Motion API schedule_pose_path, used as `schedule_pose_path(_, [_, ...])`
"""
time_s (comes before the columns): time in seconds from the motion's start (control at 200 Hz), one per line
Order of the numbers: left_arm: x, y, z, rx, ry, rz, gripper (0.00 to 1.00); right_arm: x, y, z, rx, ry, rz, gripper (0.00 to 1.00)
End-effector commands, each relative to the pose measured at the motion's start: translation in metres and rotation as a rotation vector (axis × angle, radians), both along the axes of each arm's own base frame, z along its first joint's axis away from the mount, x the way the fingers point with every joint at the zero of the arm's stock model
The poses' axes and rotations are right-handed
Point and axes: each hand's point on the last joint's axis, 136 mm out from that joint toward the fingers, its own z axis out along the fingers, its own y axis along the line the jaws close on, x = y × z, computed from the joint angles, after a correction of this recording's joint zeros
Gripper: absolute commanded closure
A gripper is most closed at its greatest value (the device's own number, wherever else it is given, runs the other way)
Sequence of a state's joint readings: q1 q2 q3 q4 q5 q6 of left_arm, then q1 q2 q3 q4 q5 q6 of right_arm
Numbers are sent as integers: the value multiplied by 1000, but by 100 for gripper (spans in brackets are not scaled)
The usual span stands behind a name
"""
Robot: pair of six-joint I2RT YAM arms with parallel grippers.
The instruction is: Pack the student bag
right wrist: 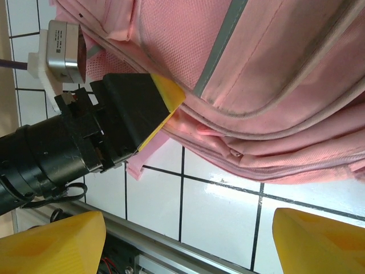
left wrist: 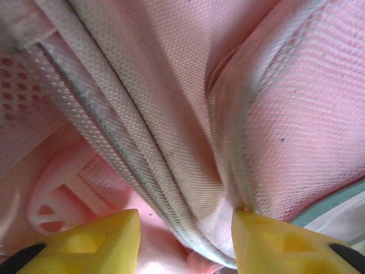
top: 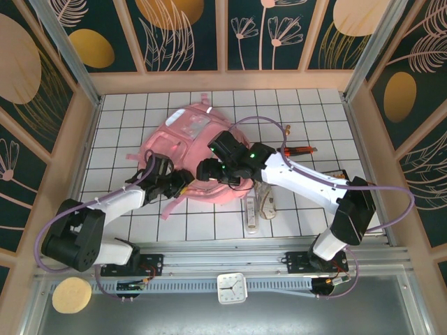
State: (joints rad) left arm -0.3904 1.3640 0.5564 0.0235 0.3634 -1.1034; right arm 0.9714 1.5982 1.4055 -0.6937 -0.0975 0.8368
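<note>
Two hands meet at the near edge of the student bag [top: 185, 136], lying flat on the counter [top: 314, 112], long axis running near-to-far. The left hand [left wrist: 185, 228] is nearer — half-spread astride a piped seam [left wrist: 171, 188], grip unclear; the right hand [right wrist: 188, 234] hovers wide, empty.

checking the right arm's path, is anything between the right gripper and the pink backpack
Nothing visible does. The right gripper is open over the tiled table, with only bare tiles between its fingertips and the pink backpack. The left gripper is off to one side, against the backpack's edge.
</note>
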Motion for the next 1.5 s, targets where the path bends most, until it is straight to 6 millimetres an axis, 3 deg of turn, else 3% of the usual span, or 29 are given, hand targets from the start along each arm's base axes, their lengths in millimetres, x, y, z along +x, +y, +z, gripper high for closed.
schedule_pose_path(0.0, [-5, 8, -4, 30, -16, -5, 51, 2, -4, 5, -20, -11, -21, 22])
schedule_pose_path(0.155, [-35, 23, -22, 39, 24, 24, 54, 1, -4, 1, -15, -6, -26, 22])
schedule_pose_path(0.195, [-39, 24, -28, 23, 35, 42, 61, 1, -3, 0, -10, -3, -25, 22])
schedule_pose_path(0.26, [-40, 23, -33, -5, 42, 70, 63, -1, -1, -2, -5, 3, -24, 22])
schedule_pose_path(0.33, [-33, 21, -32, -8, 25, 72, 57, -1, 1, -1, -1, 0, -18, 22])
schedule_pose_path(0.46, [-8, 11, -13, 19, -21, 21, 36, -2, 1, 1, -6, -5, -14, 22])
schedule_pose_path(0.6, [7, 7, 17, 46, -79, -17, 35, -2, -2, 2, -13, -15, -15, 22])
schedule_pose_path(0.761, [-3, 8, 31, 35, -67, -26, 34, -3, -7, -3, -12, -6, -32, 22])
schedule_pose_path(0.836, [-9, 11, 37, 41, -73, -27, 33, 1, -23, -14, -49, 29, -90, 22])
schedule_pose_path(0.981, [-17, 17, 35, 83, -62, -57, 33, 20, -57, -29, -54, 67, -178, 22])
schedule_pose_path(1.136, [-12, 24, 40, 172, -106, -93, 32, 61, -79, -43, -81, 37, -186, 23])
schedule_pose_path(1.306, [-2, 32, 41, 297, -163, -162, 32, 91, -76, -63, -104, 35, -157, 25])
schedule_pose_path(1.496, [-2, 30, 39, 292, -172, -176, 31, 113, -50, -73, -59, 27, -120, 31])
